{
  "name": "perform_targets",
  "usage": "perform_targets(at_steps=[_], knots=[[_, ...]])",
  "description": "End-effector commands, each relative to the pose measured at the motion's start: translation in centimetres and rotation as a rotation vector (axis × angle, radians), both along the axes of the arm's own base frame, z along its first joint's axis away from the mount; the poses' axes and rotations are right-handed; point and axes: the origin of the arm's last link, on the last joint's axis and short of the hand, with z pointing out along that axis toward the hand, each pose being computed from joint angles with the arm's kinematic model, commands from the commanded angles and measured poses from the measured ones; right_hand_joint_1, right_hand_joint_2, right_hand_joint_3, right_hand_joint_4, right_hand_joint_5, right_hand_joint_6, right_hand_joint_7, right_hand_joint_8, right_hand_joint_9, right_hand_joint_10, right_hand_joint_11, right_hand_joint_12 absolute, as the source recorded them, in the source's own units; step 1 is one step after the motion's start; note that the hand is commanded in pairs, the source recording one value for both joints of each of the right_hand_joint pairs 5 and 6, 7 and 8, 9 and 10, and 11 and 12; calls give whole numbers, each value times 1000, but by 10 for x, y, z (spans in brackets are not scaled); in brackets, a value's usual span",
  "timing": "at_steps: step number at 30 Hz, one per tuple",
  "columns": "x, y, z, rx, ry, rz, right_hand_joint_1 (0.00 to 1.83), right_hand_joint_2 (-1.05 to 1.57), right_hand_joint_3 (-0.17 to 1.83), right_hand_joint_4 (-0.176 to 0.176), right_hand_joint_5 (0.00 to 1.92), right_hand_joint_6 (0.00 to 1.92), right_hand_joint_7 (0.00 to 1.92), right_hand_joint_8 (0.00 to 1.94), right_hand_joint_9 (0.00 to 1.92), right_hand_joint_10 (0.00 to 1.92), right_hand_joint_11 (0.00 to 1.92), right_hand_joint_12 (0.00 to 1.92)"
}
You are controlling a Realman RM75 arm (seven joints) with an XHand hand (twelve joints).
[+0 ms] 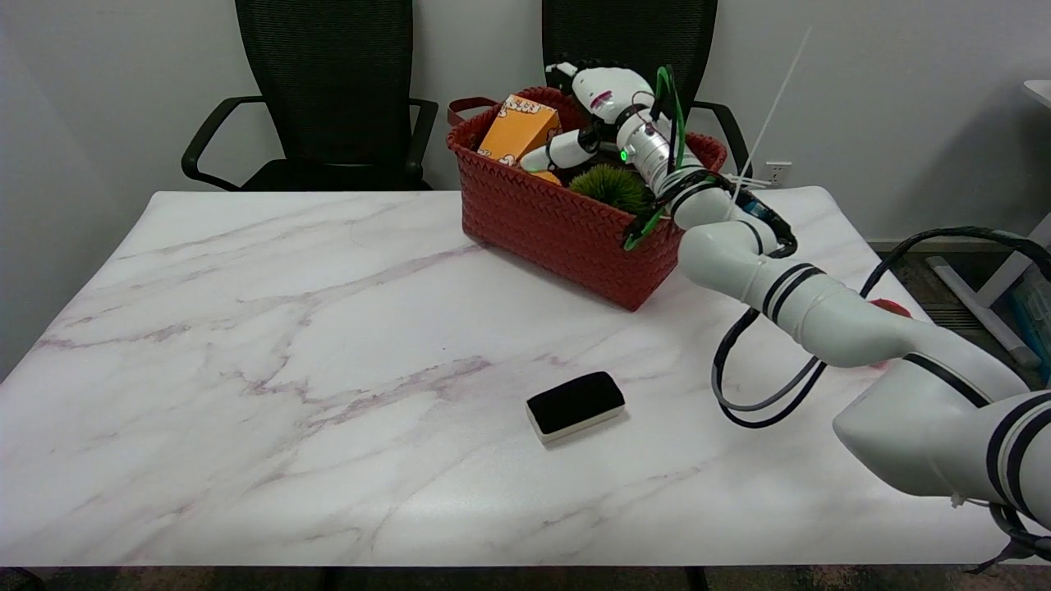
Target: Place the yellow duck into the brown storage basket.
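While I had the right arm stretched across the table (246, 328), its hand (595, 107) hung over the one brown basket (558, 226), reaching down among the things inside. Just under the fingers (562, 150) a small patch of yellow-orange showed, the duck (546, 176) as far as I could judge, lying inside the basket beside one orange box (519, 129) and one spiky green ball (612, 187). The fingers were open and not gripping it; they hid most of it. One black eraser block (575, 405) lay alone on the marble, well apart from the basket. Two black chairs (328, 90) stood behind the table. One red object (891, 308) peeked out from behind the forearm.
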Motion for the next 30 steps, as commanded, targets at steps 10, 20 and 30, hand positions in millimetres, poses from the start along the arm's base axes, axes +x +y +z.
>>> perform_targets(at_steps=[10, 20, 30], knots=[[29, 49, 19, 3, 4, 92, 520, 856, 22, 0, 0, 0, 187, 187, 209, 209, 321, 321], [57, 125, 48, -173, 72, 355, 646, 827, -175, 0, 0, 0, 58, 58, 154, 154, 268, 268], [54, 189, 42, -320, 136, 514, 766, 682, -175, 0, 31, 31, 45, 45, 151, 151, 295, 295]])
